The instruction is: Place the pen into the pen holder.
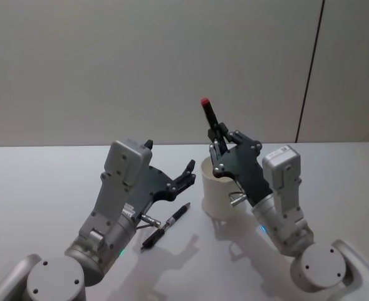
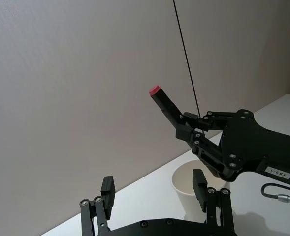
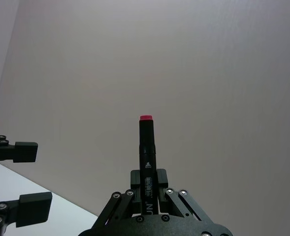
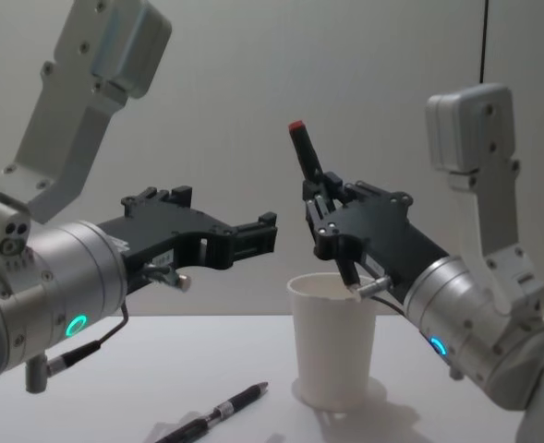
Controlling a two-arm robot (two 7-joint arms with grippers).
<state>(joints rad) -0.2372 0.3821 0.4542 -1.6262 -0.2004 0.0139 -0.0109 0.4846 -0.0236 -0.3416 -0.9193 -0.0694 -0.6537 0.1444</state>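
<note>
Pen upright in right gripper

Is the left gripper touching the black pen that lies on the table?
Apart. The chest view shows the left gripper open and held well above the table, with a plain gap down to the pen, which lies flat on the surface.

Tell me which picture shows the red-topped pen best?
The right wrist view: the pen stands centred in the right gripper, its lettering visible. Head, chest and left wrist views show it farther off, tilted, near the cup.
</note>
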